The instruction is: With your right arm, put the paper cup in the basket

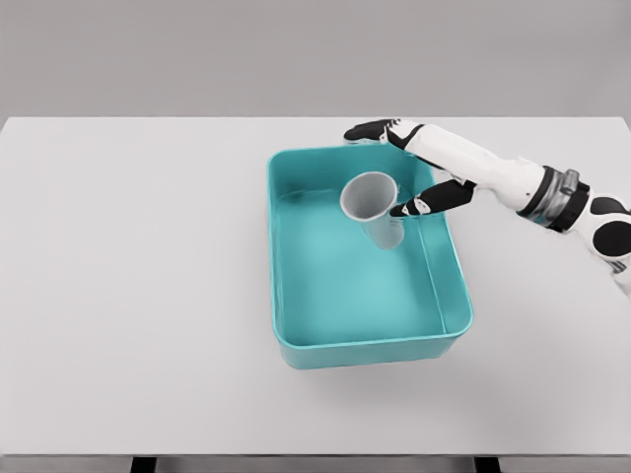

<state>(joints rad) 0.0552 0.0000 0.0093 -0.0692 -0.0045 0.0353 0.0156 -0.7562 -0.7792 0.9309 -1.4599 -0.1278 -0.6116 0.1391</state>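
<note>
Head view
Table point(138, 296): a white tabletop is filling most of the frame, with a grey wall running behind it.
Basket point(286, 256): a teal, rectangular, open-topped tub is sitting on the table right of centre, its long side running away from the camera.
Paper cup point(373, 202): a grey-white cup is standing inside the basket near the far right corner, tilting so that its open mouth is facing up and toward the camera; its base is resting on or just above the basket floor, and which of the two cannot be told.
Obstructions: the basket's right wall is lying between the forearm and the cup, and the hand is reaching over that wall.
Right hand point(419, 172): the arm is coming in from the right edge, and the hand is hovering over the basket's far right corner with its fingers spread. One dark-tipped finger is pointing left past the basket's far rim; another is pointing at the cup's rim, just beside it or touching it. It is gripping nothing.
Writing: no readable lettering is showing on the cup or the basket.
</note>
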